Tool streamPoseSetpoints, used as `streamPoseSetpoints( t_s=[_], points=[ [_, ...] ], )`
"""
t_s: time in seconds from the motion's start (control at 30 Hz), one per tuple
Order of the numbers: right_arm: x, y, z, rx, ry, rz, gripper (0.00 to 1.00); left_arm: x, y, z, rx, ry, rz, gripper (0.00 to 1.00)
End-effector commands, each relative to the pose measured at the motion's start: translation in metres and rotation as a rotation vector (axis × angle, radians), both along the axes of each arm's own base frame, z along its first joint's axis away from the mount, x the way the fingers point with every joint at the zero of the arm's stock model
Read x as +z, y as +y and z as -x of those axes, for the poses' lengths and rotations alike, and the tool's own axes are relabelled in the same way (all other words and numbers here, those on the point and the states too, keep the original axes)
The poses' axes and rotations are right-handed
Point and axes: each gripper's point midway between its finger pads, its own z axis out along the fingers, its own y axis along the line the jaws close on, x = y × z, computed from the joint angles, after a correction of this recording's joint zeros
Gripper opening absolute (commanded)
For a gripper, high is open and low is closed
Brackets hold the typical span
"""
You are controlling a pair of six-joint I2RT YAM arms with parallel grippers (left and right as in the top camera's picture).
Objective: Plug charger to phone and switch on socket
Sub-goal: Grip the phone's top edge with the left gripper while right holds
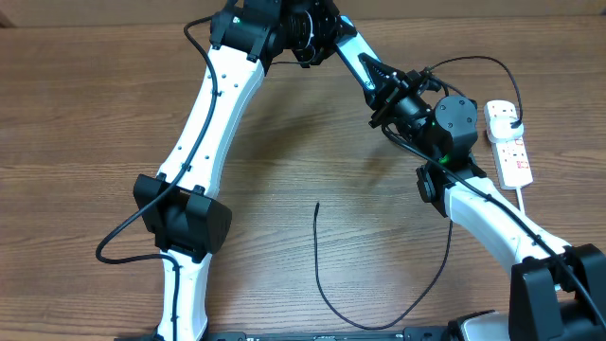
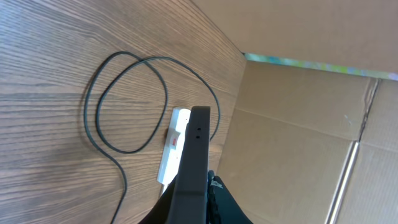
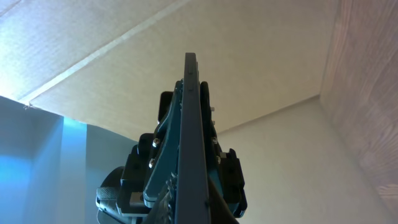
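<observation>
The phone [image 1: 355,52] is held edge-on above the table [image 1: 85,104], one end pinched by the left gripper [image 1: 325,40], the other by the right gripper [image 1: 381,85], both closed narrow on it. The charger [image 1: 327,284] lies loose below, well apart from both; the socket [image 1: 512,152] sits far right

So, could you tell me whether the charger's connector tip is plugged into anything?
Unplugged: the charger ends in a bare tip lying loose on the table, with nothing attached.

Wood-grain table top [image 1: 76,114]. Plain cardboard panels [image 2: 298,143] upright along its far edge, fold seams visible.
</observation>
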Motion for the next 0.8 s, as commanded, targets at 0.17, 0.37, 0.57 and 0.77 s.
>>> streamPoseSetpoints(
  t_s=[0.17, 0.37, 0.57, 0.77],
  points=[
    [0.022, 0.003, 0.003, 0.036, 0.025, -0.121, 0.04, 0.015, 0.000, -0.003, -0.019, -0.069, 0.014, 0.11],
    [0.022, 0.003, 0.003, 0.036, 0.025, -0.121, 0.04, 0.015, 0.000, -0.003, -0.020, -0.071, 0.014, 0.09],
    [0.022, 0.003, 0.003, 0.036, 0.025, -0.121, 0.04, 0.024, -0.004, -0.005, -0.056, -0.130, 0.030, 0.17],
    [0.022, 0.003, 0.003, 0.036, 0.025, -0.121, 0.04, 0.024, -0.004, -0.005, -0.057, -0.131, 0.030, 0.18]
  ],
)
